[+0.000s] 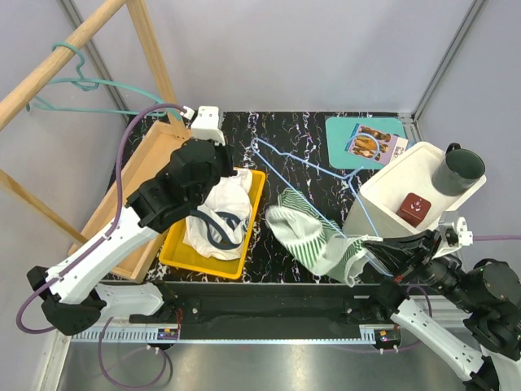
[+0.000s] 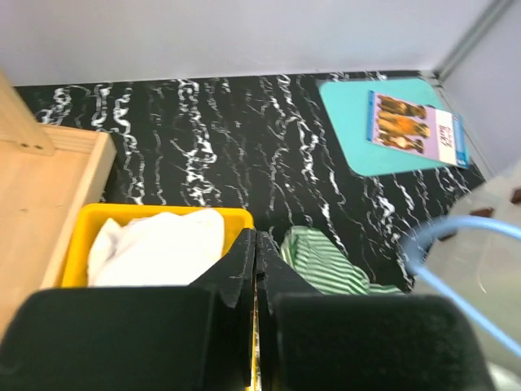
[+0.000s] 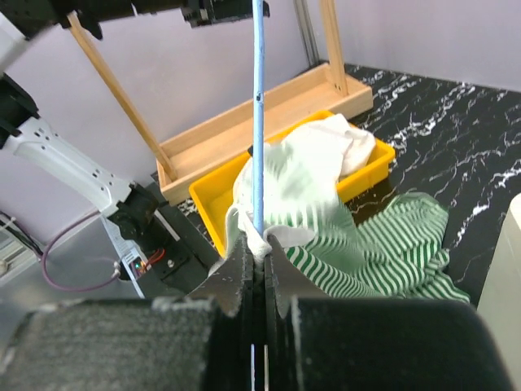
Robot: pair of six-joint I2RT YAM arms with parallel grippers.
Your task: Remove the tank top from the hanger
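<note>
Spreading over the black marble table (image 1: pixel 301 138), beside the yellow bin (image 1: pixel 254 213) of white laundry: green-striped tank top (image 1: pixel 305 236), partly on the blue hanger (image 1: pixel 313 169). Clamps hanger wire and white hem together in the right gripper (image 3: pixel 256 252), likely anchoring the frame for a pull. Holds the left gripper (image 2: pixel 255 244) pinched shut, empty, above the bin. Shows lettering on the picture card (image 1: pixel 373 144), too small to read.

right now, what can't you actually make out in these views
right wrist view: the hanger runs off the top edge, hook unseen; the tank top is blurred at the right end effector, so strap on or off is unclear
left wrist view: the left end effector hides the near half of the yellow bin
top view: the emblem on the red box is too small to identify
</note>
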